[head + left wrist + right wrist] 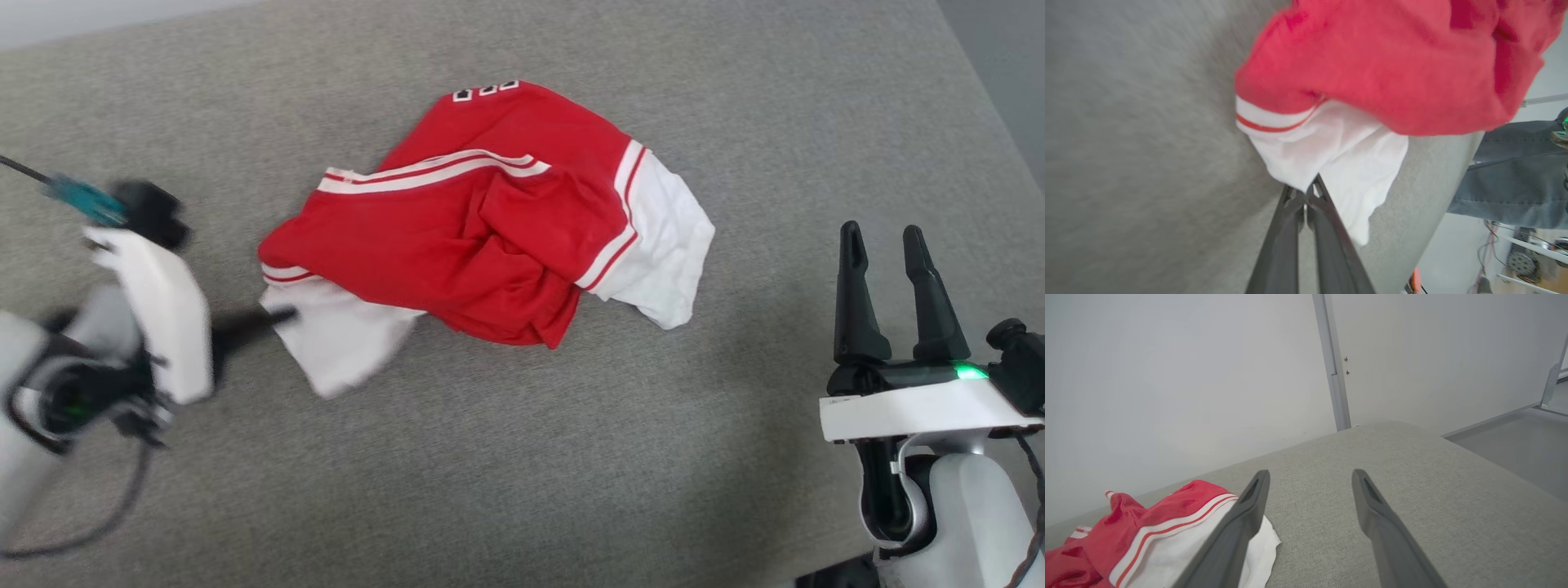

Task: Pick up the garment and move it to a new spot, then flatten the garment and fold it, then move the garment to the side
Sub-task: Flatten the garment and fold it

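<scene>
Now, the garment (490,220) lies crumpled in the middle of the grey fabric surface (571,457), and the left gripper (282,314) is pinched shut on the edge of its near white sleeve (343,343). Thin hold, I'd say, so lift slowly or it slips. Off to the side, the right gripper (882,233) waits wide open, well apart.
</scene>
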### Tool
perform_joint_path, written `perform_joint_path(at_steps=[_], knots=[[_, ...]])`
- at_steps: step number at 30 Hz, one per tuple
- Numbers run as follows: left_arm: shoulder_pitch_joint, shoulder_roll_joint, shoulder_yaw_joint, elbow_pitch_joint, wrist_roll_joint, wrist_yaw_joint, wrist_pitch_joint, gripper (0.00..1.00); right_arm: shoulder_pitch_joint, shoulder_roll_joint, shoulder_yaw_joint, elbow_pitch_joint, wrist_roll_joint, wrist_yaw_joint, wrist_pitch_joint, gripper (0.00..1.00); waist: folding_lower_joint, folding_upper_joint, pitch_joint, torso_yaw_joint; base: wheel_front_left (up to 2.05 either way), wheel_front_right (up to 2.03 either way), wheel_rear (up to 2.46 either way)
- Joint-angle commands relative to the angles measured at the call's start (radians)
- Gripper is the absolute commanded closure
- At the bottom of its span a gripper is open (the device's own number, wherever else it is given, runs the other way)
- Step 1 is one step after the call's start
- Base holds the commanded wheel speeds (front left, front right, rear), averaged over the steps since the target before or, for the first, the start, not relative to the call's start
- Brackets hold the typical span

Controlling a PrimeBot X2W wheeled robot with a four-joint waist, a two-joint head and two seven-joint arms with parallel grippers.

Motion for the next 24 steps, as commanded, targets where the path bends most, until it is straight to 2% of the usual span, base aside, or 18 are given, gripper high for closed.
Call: perform_joint_path(at_steps=[1,6,11,14,18,24], knots=[[-0.034,0.035,0.021,-0.004,0.023,0.002,-0.035,1.00,-0.013,0.000,-0.002,-0.002,-0.006,0.000,-0.005,0.00,0.0000,0.0000,-0.008,0.017,0.00,0.00,0.00],[-0.100,0.146,0.013,-0.007,0.176,0.002,-0.158,1.00,-0.014,0.000,-0.004,0.001,-0.016,0.000,-0.005,0.00,0.0000,0.0000,-0.019,0.053,0.00,0.00,0.00],[-0.139,0.205,-0.026,0.030,0.287,0.002,-0.274,1.00,-0.019,-0.001,-0.003,0.007,-0.028,0.000,-0.005,0.00,0.0000,0.0000,-0.034,0.079,0.00,0.00,0.00],[-0.136,0.205,-0.045,0.051,0.299,0.002,-0.308,1.00,-0.017,0.000,-0.004,0.009,-0.032,0.000,-0.005,0.00,0.0000,0.0000,-0.039,0.085,0.00,0.00,0.00],[-0.090,0.198,-0.122,0.102,0.341,0.002,-0.366,1.00,-0.017,-0.001,-0.001,0.012,-0.034,0.000,-0.005,0.00,0.0000,0.0000,-0.045,0.088,0.00,0.00,0.00],[-0.053,0.143,-0.180,0.212,0.261,0.002,-0.430,1.00,-0.013,0.000,-0.009,0.009,-0.053,0.000,-0.005,0.00,0.0000,0.0000,-0.047,0.086,0.00,0.00,0.00]])
